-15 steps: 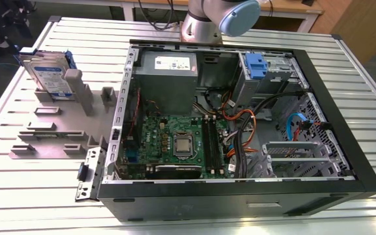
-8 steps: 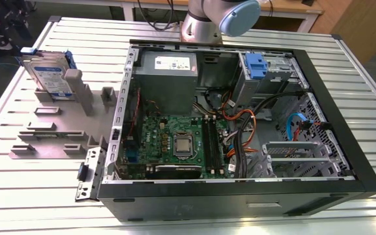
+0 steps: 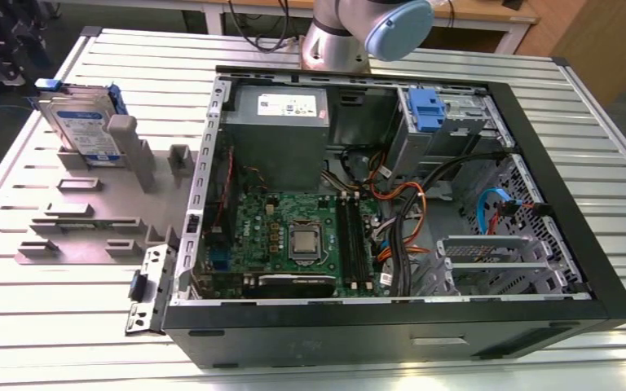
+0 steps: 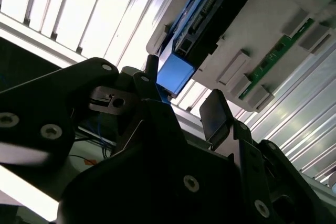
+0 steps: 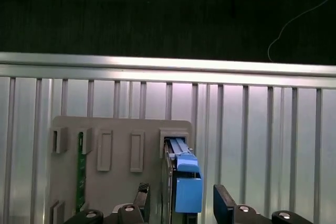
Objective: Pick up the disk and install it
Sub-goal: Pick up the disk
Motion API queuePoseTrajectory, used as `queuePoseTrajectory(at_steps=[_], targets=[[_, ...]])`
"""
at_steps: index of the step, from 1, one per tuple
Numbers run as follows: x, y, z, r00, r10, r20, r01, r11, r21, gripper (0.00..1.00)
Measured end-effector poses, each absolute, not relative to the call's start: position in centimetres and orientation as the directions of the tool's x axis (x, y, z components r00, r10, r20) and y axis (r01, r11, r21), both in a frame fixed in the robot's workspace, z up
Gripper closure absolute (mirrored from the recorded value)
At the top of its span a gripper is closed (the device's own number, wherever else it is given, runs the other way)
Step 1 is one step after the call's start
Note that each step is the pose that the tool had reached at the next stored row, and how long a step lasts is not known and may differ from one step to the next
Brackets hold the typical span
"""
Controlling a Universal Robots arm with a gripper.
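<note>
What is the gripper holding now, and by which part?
Nothing yet. The open gripper has its fingers on either side of the disk, at its blue end, apart from it.

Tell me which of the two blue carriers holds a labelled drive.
The disk standing upright in the grey holder, outside the case; the blue caddy in the case bay shows none.

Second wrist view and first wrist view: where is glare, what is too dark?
In the second wrist view glare washes out the table slats and the gripper is dark; in the first wrist view the table edge glares, the background is black.
</note>
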State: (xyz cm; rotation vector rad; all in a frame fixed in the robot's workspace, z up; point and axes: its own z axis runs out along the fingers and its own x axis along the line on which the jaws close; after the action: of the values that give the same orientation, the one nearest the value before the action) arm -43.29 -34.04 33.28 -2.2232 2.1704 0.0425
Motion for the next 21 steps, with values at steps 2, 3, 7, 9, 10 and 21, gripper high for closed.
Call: queuePoseTrajectory(at_steps=[2, 3, 7, 9, 10, 21], targets=[[-43.3, -34.0, 33.1, 0.03, -0.999, -0.044, -1.0, -0.03, -0.006, 0.41], [-43.3, -34.0, 33.1, 0.03, -0.999, -0.044, -1.0, -0.03, -0.005, 0.41], [-43.4, -34.0, 32.7, 0.03, -0.999, -0.044, -1.0, -0.03, -0.005, 0.41], [-43.4, -34.0, 32.6, 0.031, -0.999, -0.044, -1.0, -0.03, -0.006, 0.41], [-43.4, -34.0, 32.5, 0.031, -0.999, -0.044, -1.0, -0.031, -0.005, 0.41], [-43.4, -33.9, 31.3, 0.037, -0.998, -0.044, -0.999, -0.037, -0.006, 0.41]])
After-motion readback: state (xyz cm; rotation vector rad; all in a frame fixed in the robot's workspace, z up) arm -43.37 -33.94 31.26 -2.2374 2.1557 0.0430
